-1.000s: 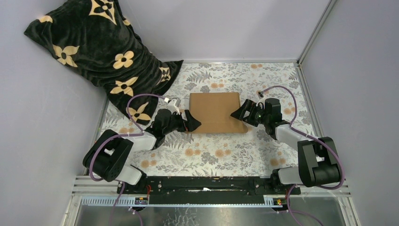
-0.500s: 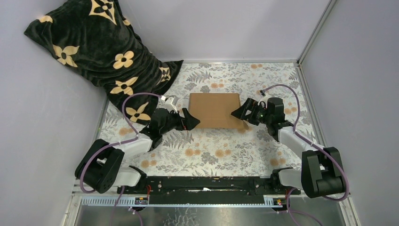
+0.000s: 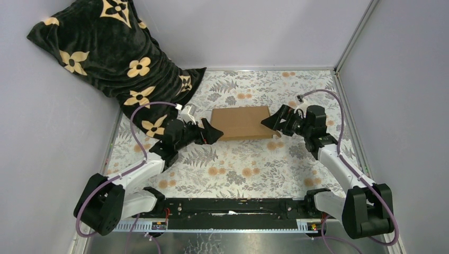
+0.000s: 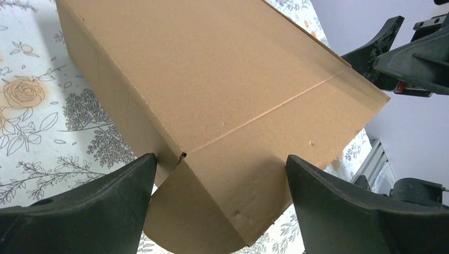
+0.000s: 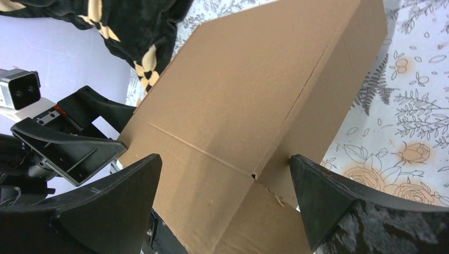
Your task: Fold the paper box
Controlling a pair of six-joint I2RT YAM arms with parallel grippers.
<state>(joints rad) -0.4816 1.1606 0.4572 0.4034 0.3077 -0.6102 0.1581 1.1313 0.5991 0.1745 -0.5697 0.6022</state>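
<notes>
Left fingers (image 4: 79, 211), right fingers (image 5: 349, 211) moved higher up, wide apart, paper box (image 3: 241, 123) underside hidden

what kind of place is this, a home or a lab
Likely a lab robot cell: left arm and right arm bolted to a rail, aluminium frame round plain walls, paper box over a floral table.

I see the paper box (image 3: 242, 122) filling the gap between my left gripper (image 3: 214, 131) and right gripper (image 3: 270, 123), so neither can pass straight across. The black flowered blanket (image 3: 114, 50) crowds the far-left corner, while the near strip of table (image 3: 238, 172) gives me open room.
</notes>
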